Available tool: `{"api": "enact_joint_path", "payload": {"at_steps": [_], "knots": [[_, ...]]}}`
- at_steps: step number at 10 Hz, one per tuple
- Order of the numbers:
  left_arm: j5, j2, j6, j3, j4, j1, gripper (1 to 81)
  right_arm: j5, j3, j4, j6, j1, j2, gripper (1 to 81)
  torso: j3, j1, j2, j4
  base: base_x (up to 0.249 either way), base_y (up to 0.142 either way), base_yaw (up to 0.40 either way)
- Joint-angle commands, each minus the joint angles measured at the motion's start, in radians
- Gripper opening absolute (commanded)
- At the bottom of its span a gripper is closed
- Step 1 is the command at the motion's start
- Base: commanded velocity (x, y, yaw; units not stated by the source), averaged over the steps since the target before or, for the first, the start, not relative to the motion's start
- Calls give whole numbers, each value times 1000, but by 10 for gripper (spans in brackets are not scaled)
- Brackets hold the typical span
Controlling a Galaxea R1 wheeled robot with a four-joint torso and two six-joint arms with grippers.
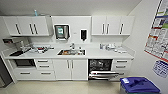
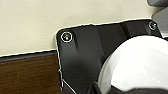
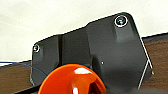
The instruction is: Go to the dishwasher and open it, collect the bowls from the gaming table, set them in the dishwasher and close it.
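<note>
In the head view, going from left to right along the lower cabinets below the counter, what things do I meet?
Dark oven → white drawers → white double doors → open dishwasher → more white drawers → blue bin on the floor.

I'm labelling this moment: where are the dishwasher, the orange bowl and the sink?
dishwasher [image 1: 100,65], head view, dark open interior.
orange bowl [image 3: 71,80], right wrist view, glossy outer wall.
sink [image 1: 71,52], head view, basin.

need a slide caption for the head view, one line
White office kitchenette seen head-on: dishwasher open with its door lowered, sink in the counter, blue-lidded bin at the right.
</note>
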Motion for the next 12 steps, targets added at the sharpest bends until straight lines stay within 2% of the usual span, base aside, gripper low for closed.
{"api": "enact_joint_path", "payload": {"at_steps": [1,12], "knots": [[28,-2,-1,11,5,-54,10,-48,-5,-9,-3,38,-17,10,0,0,0,0,122,0,0],[28,-1,1,11,8,-49,10,-46,-5,-9,-1,35,-16,10,0,0,0,0,136,0,0]]}}
